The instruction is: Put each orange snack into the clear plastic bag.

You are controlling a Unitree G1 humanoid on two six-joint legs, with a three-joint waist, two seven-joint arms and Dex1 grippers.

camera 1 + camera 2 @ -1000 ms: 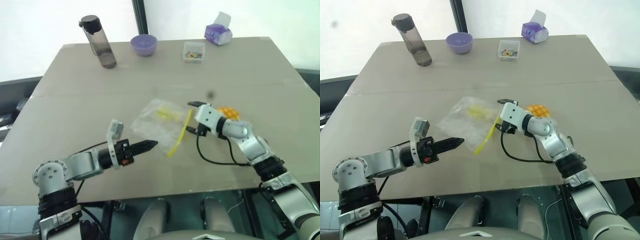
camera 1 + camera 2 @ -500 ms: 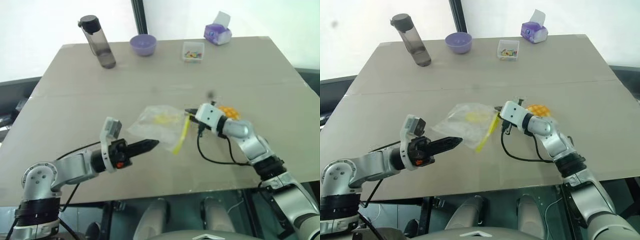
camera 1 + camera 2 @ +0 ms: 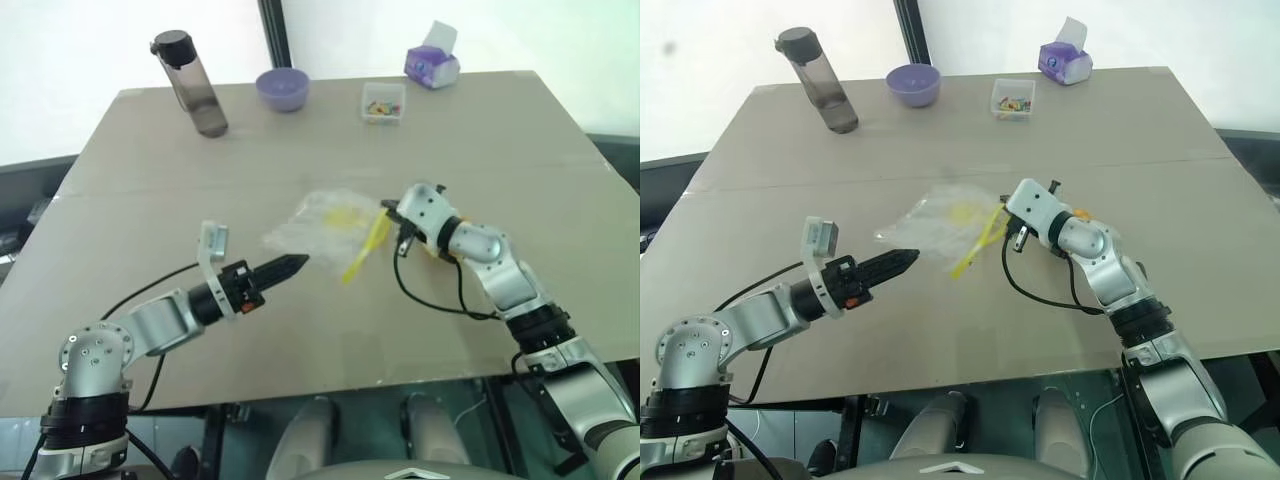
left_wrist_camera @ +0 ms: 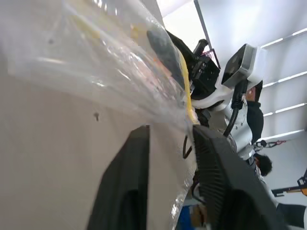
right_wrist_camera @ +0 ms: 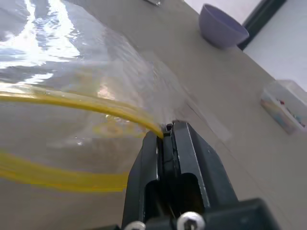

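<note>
Right gripper (image 5: 165, 139): fingers pressed together on the yellow strip at the mouth of the bag (image 3: 325, 222), lifting that edge off the table (image 3: 150, 160); left gripper (image 4: 170, 143): fingers apart, tips at the bag's near edge, film lying beyond them and nothing pinched. Snack (image 3: 1081, 214): one seen, on the table just behind the right wrist, outside the bag. Handling, as judged: left fingers should pinch the opposite lip only and draw it away gently, so the mouth gapes without the strip slipping free.
</note>
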